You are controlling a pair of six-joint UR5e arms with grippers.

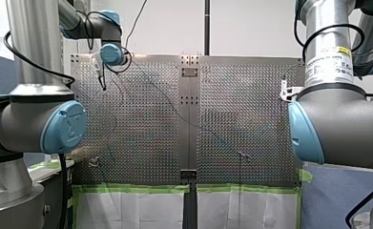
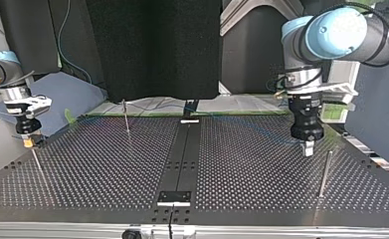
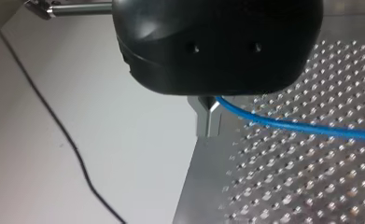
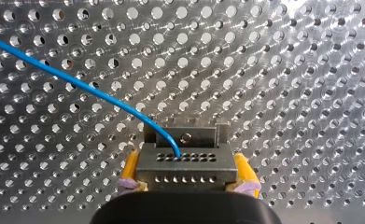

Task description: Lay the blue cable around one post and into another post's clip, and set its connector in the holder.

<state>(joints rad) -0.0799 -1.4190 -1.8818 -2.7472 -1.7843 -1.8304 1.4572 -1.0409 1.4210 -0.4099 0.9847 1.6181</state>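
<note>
The blue cable (image 3: pixel 301 126) comes out from between the metal fingers of my left gripper (image 3: pixel 208 119), which is shut on it above the perforated table. In the top view my left gripper (image 2: pixel 308 148) hangs at the right, near a tall post (image 2: pixel 324 172). My right gripper (image 4: pixel 187 170) is shut on the grey connector (image 4: pixel 185 158); its yellow pads (image 4: pixel 129 169) press both sides, and the cable (image 4: pixel 77 84) enters the connector's top face. The right gripper (image 2: pixel 29 143) hovers at the top view's left, just above a thin post (image 2: pixel 37 163).
A third post (image 2: pixel 126 117) stands at the back left of the top view. Small black fixtures (image 2: pixel 174 196) (image 2: pixel 189 120) sit on the dark centre strip. In the front view the cable (image 1: pixel 174 107) runs faintly across the table (image 1: pixel 251 119) from my left gripper (image 1: pixel 101 78).
</note>
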